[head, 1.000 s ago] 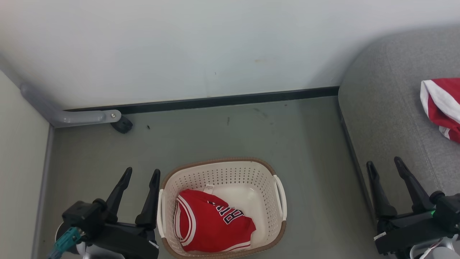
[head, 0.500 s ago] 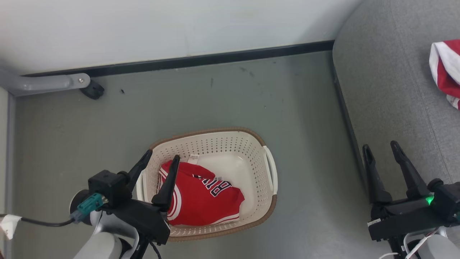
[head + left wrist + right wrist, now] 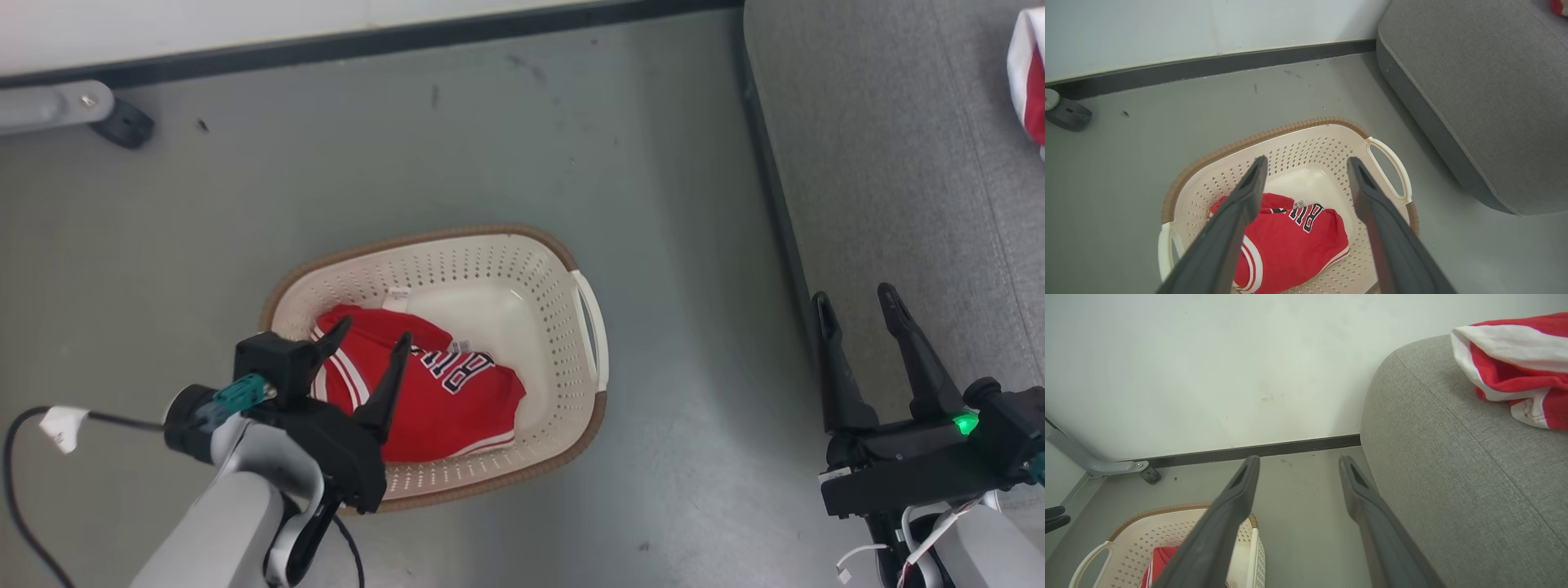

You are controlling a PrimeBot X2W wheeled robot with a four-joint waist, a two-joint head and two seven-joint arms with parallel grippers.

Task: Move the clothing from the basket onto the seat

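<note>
The cream basket (image 3: pixel 490 269) stands on the grey floor, with a red jersey (image 3: pixel 445 392) crumpled in its near-left part. My left gripper (image 3: pixel 373 331) hovers open over the jersey, apart from it. In the left wrist view the left gripper (image 3: pixel 1307 160) frames the basket (image 3: pixel 1388 163) and the jersey (image 3: pixel 1298 245). My right gripper (image 3: pixel 852 294) stands open and empty at the edge of the grey seat (image 3: pixel 898 163). Red-and-white shorts (image 3: pixel 1030 73) lie on the seat at far right. The right wrist view shows the right gripper (image 3: pixel 1299 459), the shorts (image 3: pixel 1515 363), the seat (image 3: pixel 1453 457) and the basket (image 3: pixel 1147 535).
A grey metal leg with a black caster (image 3: pixel 122 126) sits at the far left by the dark baseboard (image 3: pixel 408 37) of the white wall. A cable with a white tag (image 3: pixel 61 425) trails from my left arm. Open floor lies between basket and seat.
The head camera has tilted down, shifting the whole picture. My left gripper has moved from beside the basket to over the jersey. The right gripper has moved down a little, still open.
</note>
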